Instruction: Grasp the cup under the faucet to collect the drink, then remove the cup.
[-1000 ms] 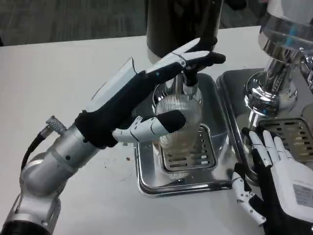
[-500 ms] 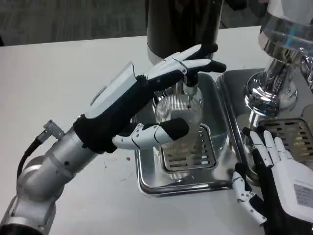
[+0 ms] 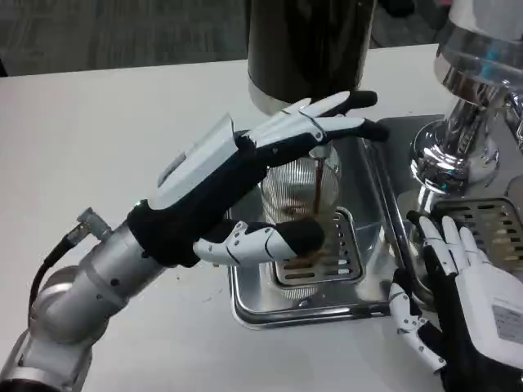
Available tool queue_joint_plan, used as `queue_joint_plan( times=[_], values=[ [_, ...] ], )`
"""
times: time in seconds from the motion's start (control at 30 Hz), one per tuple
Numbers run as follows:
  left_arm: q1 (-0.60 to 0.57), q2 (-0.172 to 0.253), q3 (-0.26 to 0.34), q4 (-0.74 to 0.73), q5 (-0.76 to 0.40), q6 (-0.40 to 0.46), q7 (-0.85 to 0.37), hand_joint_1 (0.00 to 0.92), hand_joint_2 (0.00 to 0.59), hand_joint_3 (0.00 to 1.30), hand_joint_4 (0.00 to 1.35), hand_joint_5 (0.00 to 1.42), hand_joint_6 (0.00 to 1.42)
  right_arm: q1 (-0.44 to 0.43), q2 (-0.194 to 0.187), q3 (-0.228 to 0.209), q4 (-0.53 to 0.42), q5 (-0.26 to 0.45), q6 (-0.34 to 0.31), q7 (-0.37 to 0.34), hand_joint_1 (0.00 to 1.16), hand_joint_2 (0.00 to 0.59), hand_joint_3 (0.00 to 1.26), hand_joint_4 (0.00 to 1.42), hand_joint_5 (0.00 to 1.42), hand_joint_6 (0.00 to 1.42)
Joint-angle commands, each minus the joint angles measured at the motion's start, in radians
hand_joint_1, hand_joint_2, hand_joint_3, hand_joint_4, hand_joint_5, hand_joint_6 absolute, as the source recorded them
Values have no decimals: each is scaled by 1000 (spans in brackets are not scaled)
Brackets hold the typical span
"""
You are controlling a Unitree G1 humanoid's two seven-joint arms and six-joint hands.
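The left robot hand is open, pressing the tap above the ribbed clear cup, thumb in front, long fingers reaching over the rim. The cup stands on the slotted grate of the steel drip tray, right under the dark dispenser. A thin brown stream runs down into it. The right robot hand is open and released at the edge of the right steel tray, fingers spread, grasping nothing, beside the shiny chrome machine.

We find no legible text, brand or number. The label on the right hand is too blurred to read.
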Motion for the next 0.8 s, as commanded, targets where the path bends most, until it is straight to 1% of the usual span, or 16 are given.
queue_joint_plan(
  times=[0.03,0.1,0.13,0.2,0.23,0.27,0.3,0.33,0.4,0.43,0.47,0.5,0.53,0.67,0.73,0.8],
  values=[
    [29,15,-32,3,62,-1,-20,0,170,268,91,220,147,-10,21,-33,12,94,-16,15,188,512,86,0,0,82],
    [27,16,-34,4,65,-1,-16,0,169,268,91,220,148,-12,23,-45,-1,134,-26,29,218,465,67,0,0,92],
    [27,16,-36,4,66,-1,-14,0,169,268,91,220,149,-13,21,-46,-8,142,-28,35,240,457,55,0,0,95],
    [26,17,-39,5,66,-2,-12,0,169,268,91,220,150,-20,22,-50,-15,163,-26,51,264,423,38,0,0,97],
    [26,17,-40,5,66,-1,-11,0,169,268,91,220,151,-35,24,-51,-14,177,-14,76,272,402,29,0,0,97],
    [26,18,-41,5,67,-1,-9,0,169,268,91,220,151,-45,24,-52,-13,186,-5,95,275,397,26,0,0,97],
    [26,18,-41,5,67,-1,-8,0,169,268,91,220,152,-55,26,-54,-8,197,-4,108,280,372,18,0,0,97],
    [26,18,-42,6,67,0,-6,0,168,268,91,220,152,-68,28,-54,-3,204,-6,117,282,366,17,0,0,97],
    [25,19,-45,7,67,-2,-4,0,168,268,91,220,153,-94,35,-58,9,232,-6,144,292,316,1,0,0,89],
    [24,19,-46,7,67,-3,-3,0,168,268,91,220,153,-107,36,-59,16,240,-3,156,308,299,0,0,0,84],
    [24,20,-46,7,68,-3,-1,0,168,268,91,220,153,-122,32,-57,24,240,0,168,312,296,0,0,0,83],
    [24,20,-45,7,68,-2,2,0,169,268,91,220,153,-133,35,-57,31,241,2,168,321,279,0,0,0,83],
    [23,20,-45,9,69,-2,4,0,170,268,91,220,154,-140,37,-58,36,242,2,167,324,276,0,0,0,82],
    [22,21,-42,11,74,-4,13,0,172,268,91,220,155,-177,36,-52,52,250,24,212,360,258,0,0,0,65],
    [22,22,-41,11,77,-3,18,0,172,268,91,220,155,-190,39,-55,65,267,27,233,366,257,0,0,0,64],
    [22,23,-39,11,78,-1,22,0,172,268,91,220,155,-204,43,-59,80,287,33,249,373,237,0,0,0,42]
  ],
)
